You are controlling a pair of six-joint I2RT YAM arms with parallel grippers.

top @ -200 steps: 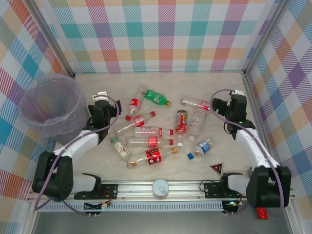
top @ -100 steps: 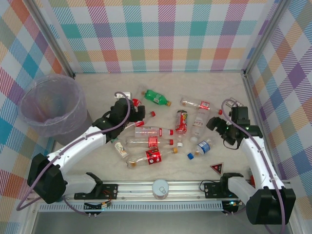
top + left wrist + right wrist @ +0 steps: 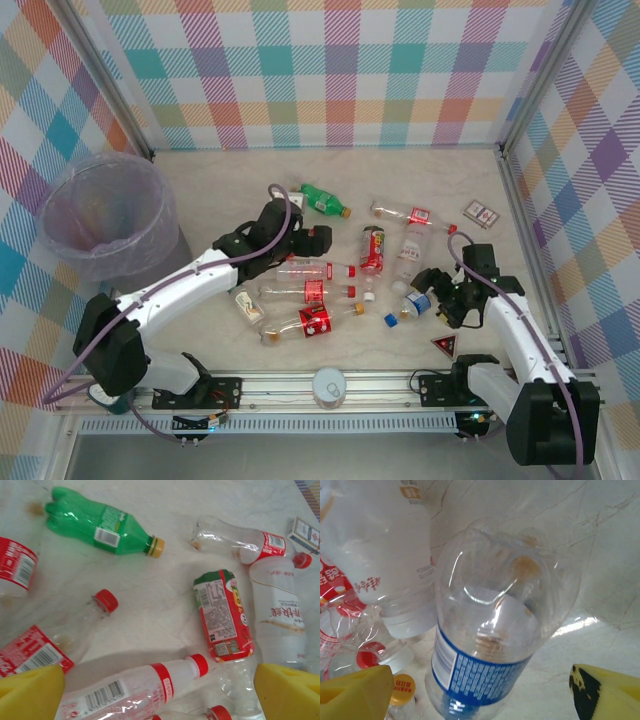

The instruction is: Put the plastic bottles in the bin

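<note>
Several plastic bottles lie loose in the middle of the table, among them a green one (image 3: 322, 199) (image 3: 100, 527) and a red-wrapped one (image 3: 372, 248) (image 3: 222, 614). The pale-purple bin (image 3: 100, 215) stands at the far left. My left gripper (image 3: 312, 238) (image 3: 160, 695) hangs open over a clear bottle with a red cap (image 3: 312, 268) (image 3: 145, 687), its yellow pads (image 3: 30, 692) wide apart. My right gripper (image 3: 432, 290) (image 3: 480, 695) is open, its pads (image 3: 355, 695) standing either side of a blue-labelled bottle (image 3: 412, 303) (image 3: 495, 630) with gaps on both sides.
A small card box (image 3: 479, 212) (image 3: 304, 531) lies at the back right and a red triangle (image 3: 445, 345) near the front right. A round white disc (image 3: 328, 385) sits on the front rail. Checked walls close in three sides.
My left arm swung from beside the bin to the right, over the bottle pile. My right arm came forward from the back right to the blue-labelled bottle, and its jaws narrowed a little.
</note>
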